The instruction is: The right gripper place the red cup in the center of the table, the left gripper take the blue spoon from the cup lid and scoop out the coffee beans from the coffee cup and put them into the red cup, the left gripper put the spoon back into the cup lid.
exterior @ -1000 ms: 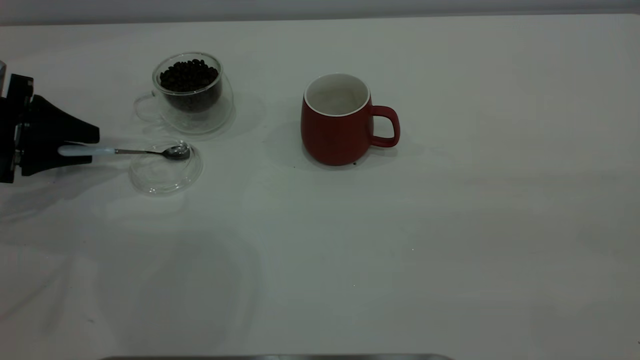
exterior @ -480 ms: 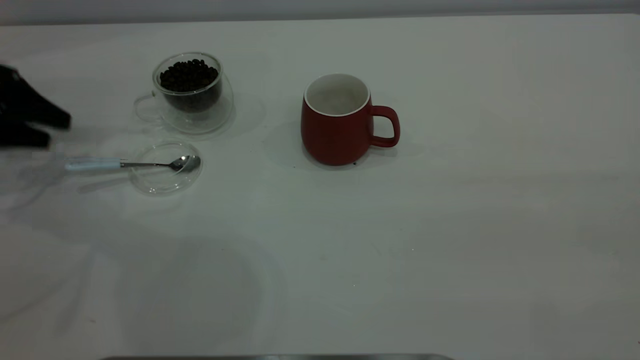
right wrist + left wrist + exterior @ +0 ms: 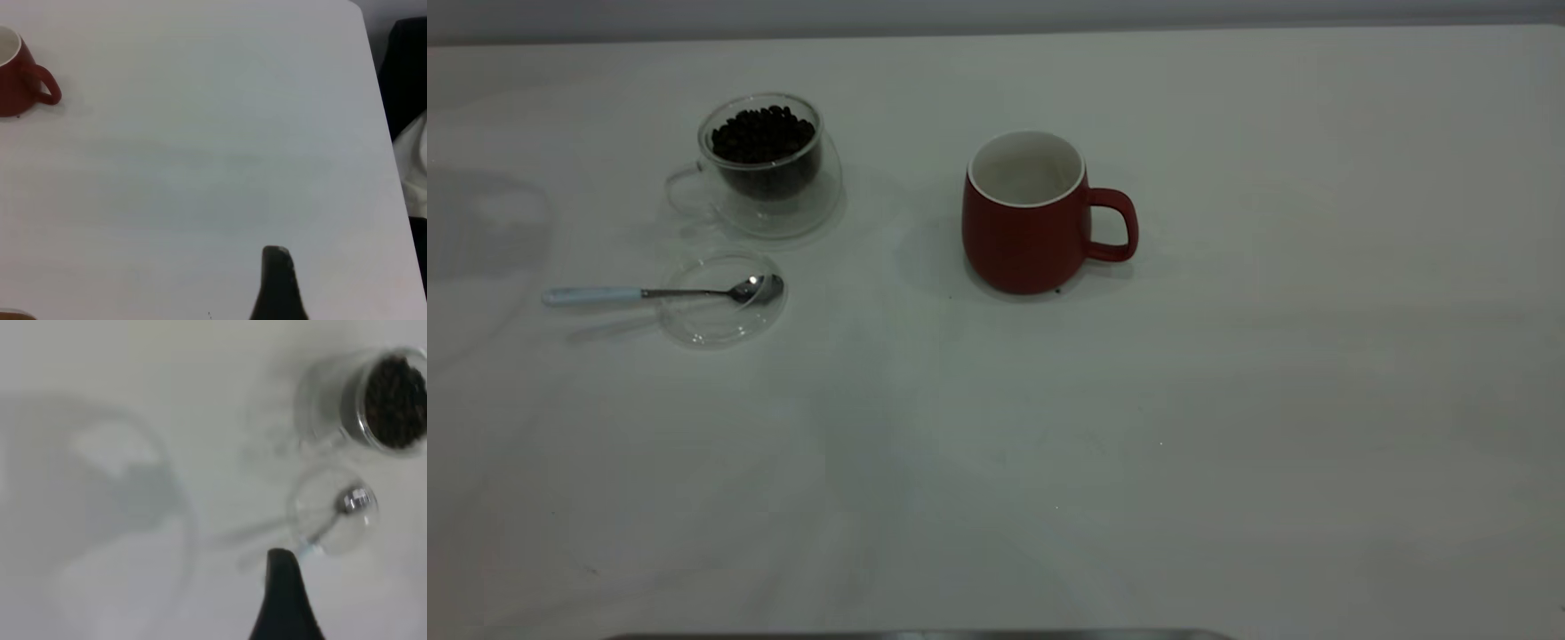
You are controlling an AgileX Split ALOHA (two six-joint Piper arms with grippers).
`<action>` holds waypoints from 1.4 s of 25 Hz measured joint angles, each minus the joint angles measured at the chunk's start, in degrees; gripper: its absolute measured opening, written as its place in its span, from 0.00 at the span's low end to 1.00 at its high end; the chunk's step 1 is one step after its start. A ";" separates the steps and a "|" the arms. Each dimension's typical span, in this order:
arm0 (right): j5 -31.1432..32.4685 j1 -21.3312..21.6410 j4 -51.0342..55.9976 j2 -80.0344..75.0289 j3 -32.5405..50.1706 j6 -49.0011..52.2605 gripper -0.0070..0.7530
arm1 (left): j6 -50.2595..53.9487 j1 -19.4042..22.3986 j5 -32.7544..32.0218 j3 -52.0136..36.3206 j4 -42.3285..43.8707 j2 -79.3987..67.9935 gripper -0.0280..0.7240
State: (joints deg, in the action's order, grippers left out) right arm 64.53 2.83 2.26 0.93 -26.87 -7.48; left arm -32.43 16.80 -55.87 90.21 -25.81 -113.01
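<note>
Spoon back on the lid, left arm gone from the exterior view.

The blue spoon (image 3: 654, 292) lies with its metal bowl inside the cup lid (image 3: 721, 298) and its pale handle jutting out over the table (image 3: 1227, 400), as half a second ago. The left gripper (image 3: 285, 597), then at the frame's left edge, now shows only in its wrist view as one black tip above the lid; whether it is spread or pressed together cannot be told. The coffee cup (image 3: 769, 164) keeps its coffee beans (image 3: 763, 133). The red cup (image 3: 1032, 213) stands unmoved near the table's centre. The right gripper (image 3: 279, 285) hangs well away from it, its state also unclear.
</note>
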 joint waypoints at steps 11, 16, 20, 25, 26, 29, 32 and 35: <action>0.00 0.00 0.00 0.00 0.00 -0.05 0.78 | 19.67 -9.01 -10.85 -1.91 10.74 15.19 0.82; 0.00 0.00 0.00 0.00 0.00 -0.05 0.78 | 21.05 -16.23 -10.85 -12.26 12.34 26.70 0.82; 0.00 0.00 0.00 0.00 0.00 -0.05 0.78 | 21.38 -21.28 -10.85 -23.94 15.76 39.04 0.82; 0.00 0.00 0.00 0.00 0.00 0.00 0.78 | 22.73 -22.34 -10.85 -35.76 21.26 54.83 0.82; 0.00 0.00 0.00 0.00 0.00 0.00 0.78 | 22.78 -22.34 -10.85 -37.79 22.32 57.83 0.82; 0.00 0.00 0.00 0.00 0.00 0.00 0.78 | 23.14 -22.34 -10.85 -42.69 24.38 65.79 0.82; 0.00 0.00 0.00 0.00 0.00 0.00 0.78 | 24.30 -22.34 -10.85 -46.76 24.63 73.11 0.82; 0.00 0.00 0.00 0.00 0.00 0.00 0.78 | 25.60 -22.41 -10.85 -50.47 24.04 79.34 0.82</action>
State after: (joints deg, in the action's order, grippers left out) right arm 64.53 2.83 2.26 0.93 -26.87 -7.48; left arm -6.83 -5.61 -66.72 39.74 -1.77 -33.67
